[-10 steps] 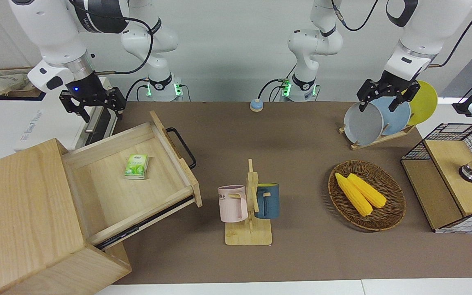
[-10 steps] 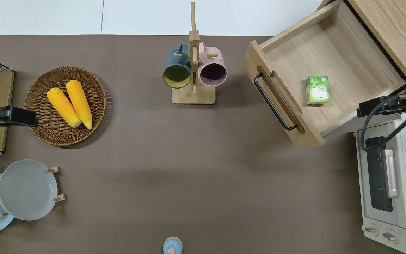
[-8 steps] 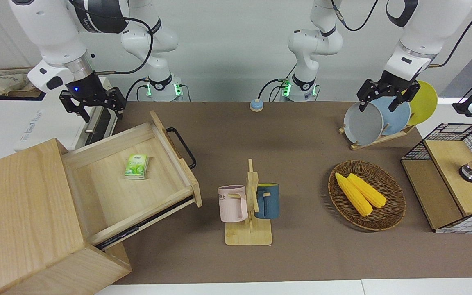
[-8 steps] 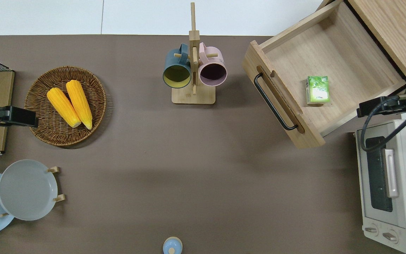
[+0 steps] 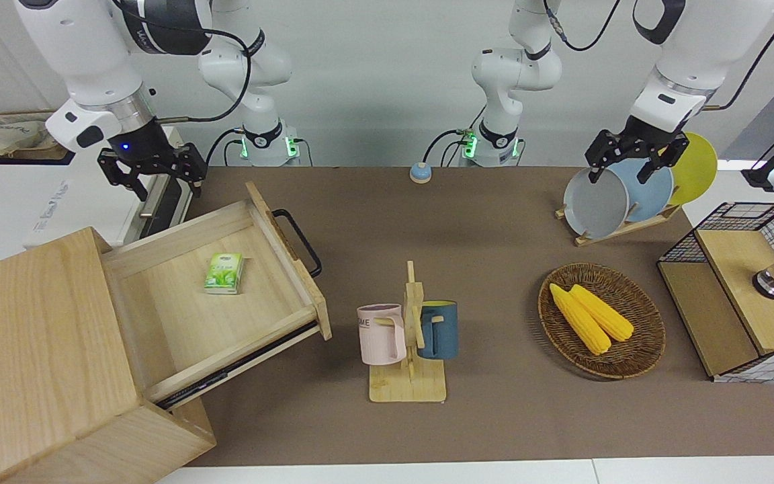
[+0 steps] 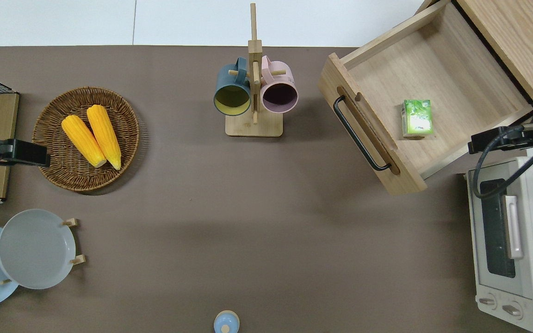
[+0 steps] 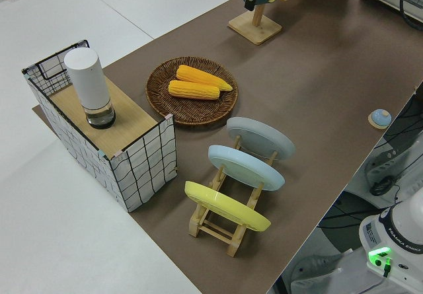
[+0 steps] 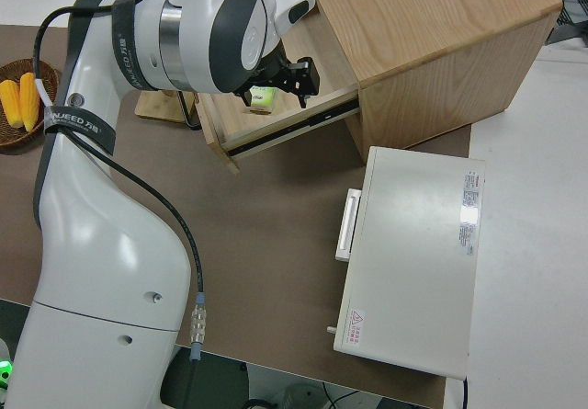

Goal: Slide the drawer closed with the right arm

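Observation:
The pale-wood drawer [image 5: 226,316] stands pulled far out of its box cabinet [image 5: 31,349] at the right arm's end of the table. Its black loop handle [image 5: 299,242] faces the middle of the table. The drawer [image 6: 433,69] holds a small green pack [image 6: 417,118]. My right gripper [image 5: 152,176], blue wrist light on, is open and empty in the air. In the overhead view the right gripper [image 6: 498,138] is over the drawer's side wall nearest the robots, where it meets the cabinet, next to the white toaster oven [image 6: 511,240]. My left arm is parked, its gripper [image 5: 635,158] open.
A mug rack [image 5: 410,336] with a pink and a blue mug stands mid-table, close to the drawer front. A wicker basket [image 5: 642,349] with two corn cobs, a plate rack [image 5: 622,191] and a wire-mesh box [image 5: 743,289] are at the left arm's end.
Almost nothing: the right wrist has shifted very slightly. The drawer has not moved and the left arm is still.

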Tool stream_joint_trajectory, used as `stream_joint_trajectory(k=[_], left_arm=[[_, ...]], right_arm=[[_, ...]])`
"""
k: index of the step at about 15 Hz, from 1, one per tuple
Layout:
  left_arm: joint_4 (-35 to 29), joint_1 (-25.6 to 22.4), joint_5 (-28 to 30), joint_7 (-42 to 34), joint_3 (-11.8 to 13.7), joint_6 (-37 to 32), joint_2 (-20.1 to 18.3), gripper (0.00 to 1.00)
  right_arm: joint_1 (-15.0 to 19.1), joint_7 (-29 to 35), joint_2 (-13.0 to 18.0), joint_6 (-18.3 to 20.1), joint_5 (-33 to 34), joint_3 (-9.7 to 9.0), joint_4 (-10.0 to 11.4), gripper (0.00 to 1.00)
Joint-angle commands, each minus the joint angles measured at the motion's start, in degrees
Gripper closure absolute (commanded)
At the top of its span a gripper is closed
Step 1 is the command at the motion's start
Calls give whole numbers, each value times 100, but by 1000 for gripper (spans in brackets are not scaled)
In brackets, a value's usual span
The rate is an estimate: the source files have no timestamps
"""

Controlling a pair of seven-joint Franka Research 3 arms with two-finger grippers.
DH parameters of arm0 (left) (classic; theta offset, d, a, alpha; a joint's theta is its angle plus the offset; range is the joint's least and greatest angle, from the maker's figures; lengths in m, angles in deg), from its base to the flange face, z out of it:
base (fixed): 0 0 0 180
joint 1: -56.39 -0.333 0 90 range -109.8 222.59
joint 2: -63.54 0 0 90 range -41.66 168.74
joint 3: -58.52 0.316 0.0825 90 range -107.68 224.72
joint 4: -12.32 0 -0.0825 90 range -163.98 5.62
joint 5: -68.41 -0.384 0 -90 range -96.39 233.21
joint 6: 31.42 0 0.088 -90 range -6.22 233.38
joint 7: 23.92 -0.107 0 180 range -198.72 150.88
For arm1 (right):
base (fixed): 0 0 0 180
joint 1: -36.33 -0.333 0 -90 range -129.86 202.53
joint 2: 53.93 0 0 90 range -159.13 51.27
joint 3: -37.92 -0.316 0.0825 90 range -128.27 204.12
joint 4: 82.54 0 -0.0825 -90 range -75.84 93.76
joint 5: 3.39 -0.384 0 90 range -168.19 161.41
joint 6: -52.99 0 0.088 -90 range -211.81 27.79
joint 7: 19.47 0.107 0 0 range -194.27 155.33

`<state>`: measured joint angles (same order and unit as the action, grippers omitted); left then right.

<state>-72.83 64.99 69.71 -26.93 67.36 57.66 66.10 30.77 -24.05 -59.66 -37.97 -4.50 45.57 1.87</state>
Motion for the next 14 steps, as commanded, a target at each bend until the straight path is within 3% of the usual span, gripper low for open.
stream_joint_trajectory(k=[1,5,6,9,11,12,14], left_arm=[[112,99,-78,-33,92,4,69,5],[112,99,-78,-33,92,4,69,5],[112,99,-78,-33,92,4,69,2],[112,99,-87,-33,92,4,69,2],[112,99,-78,-33,92,4,69,2],[112,99,-78,-33,92,4,69,2],[112,99,-78,-33,92,4,69,5]], right_arm=[[46,-34,-51,35,-39,-26,-21,13],[55,-42,-51,96,-39,-26,-21,34],[64,-51,-51,157,-39,-18,-21,156],[64,-42,-51,333,-30,-18,-100,692],[47,-34,-51,395,-30,-18,-206,918],[46,-34,-51,412,-30,-18,-206,998],[46,-34,-51,413,-30,-18,-206,1000]])
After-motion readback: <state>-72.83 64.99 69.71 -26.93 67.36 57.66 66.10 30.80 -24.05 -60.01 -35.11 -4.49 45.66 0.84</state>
